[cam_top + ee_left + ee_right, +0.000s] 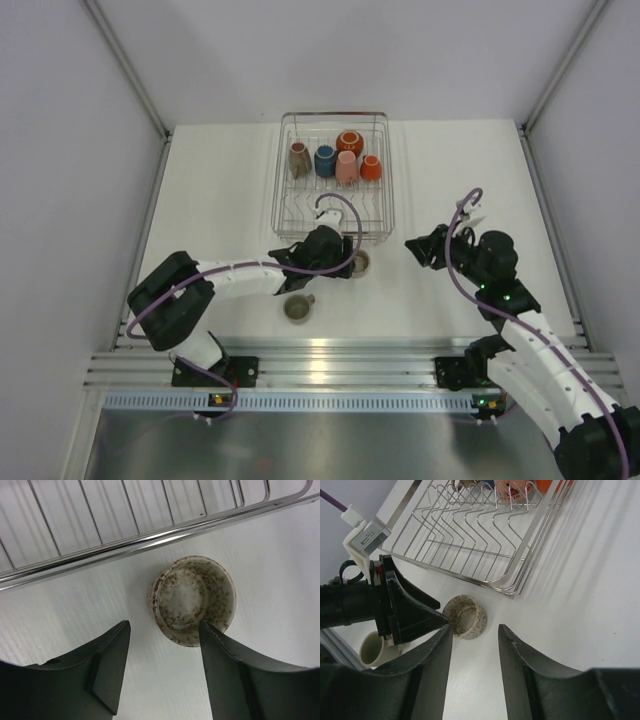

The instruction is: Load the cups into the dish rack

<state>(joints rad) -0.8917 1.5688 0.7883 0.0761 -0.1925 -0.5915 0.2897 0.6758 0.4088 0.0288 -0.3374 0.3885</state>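
A speckled beige cup point(194, 600) stands on the white table just in front of the dish rack point(150, 540). My left gripper point(164, 627) hovers open over its near side, and the right finger's tip overlaps the cup's near rim. Nothing is between the fingers. From above, the left gripper point(348, 258) sits beside this cup point(360, 263). An olive cup point(297, 308) stands nearer the arm bases. The dish rack point(380, 215) holds several cups: beige-grey point(298, 158), dark blue point(325, 160), pink point(347, 167) and two orange point(349, 141). My right gripper point(475, 632) hangs open and empty, right of the speckled cup point(466, 616).
The rack's front half is bare wire prongs point(470, 525). The left arm's finger point(415, 610) and a white cable connector point(365, 537) show in the right wrist view. The olive cup point(372, 649) stands behind that finger. Grey walls close in the table on both sides.
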